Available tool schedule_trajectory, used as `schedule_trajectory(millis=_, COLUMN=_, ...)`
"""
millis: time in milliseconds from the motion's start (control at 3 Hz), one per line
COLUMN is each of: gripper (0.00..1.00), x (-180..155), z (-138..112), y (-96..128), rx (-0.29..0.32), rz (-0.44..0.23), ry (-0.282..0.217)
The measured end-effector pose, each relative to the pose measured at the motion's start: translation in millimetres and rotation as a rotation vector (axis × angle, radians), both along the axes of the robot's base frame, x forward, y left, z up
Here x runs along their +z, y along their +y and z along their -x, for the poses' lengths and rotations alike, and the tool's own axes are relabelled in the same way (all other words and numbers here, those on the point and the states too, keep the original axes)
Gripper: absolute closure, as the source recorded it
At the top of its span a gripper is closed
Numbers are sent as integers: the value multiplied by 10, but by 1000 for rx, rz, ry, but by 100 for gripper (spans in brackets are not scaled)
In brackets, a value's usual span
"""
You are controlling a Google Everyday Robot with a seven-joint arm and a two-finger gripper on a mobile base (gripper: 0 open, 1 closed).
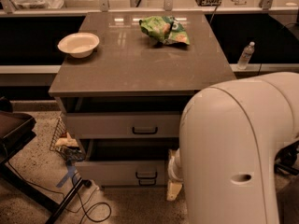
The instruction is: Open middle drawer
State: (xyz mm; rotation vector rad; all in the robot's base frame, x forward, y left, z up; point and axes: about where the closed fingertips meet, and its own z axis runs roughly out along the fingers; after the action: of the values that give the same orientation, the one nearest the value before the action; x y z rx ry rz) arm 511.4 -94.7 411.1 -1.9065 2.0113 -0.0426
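Note:
Under the brown countertop point(140, 73) stands a pale grey drawer stack. The upper front point(117, 125) with a black bar handle point(145, 130) stands out from the frame, with a dark gap above it. Below it the middle drawer point(117, 171) with its small black handle point(146, 174) also stands out, with a dark gap above it. Another handle point(146, 182) shows just beneath. My gripper point(174, 189) shows only as a beige tip at the drawer's right end, low by the floor. My white arm point(233, 153) hides the rest.
A white bowl point(78, 44) and a green chip bag point(164, 30) lie on the countertop. A water bottle point(245, 55) stands on the ledge at right. A wire basket point(65, 141), a dark chair point(14, 129) and cables point(88, 209) are at left on the floor.

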Motion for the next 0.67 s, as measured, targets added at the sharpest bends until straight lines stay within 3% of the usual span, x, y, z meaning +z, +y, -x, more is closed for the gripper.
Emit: schedule_trajectory(millis=667, gripper=0, x=32, z=-164, y=-89, rx=27, rz=93, ry=70)
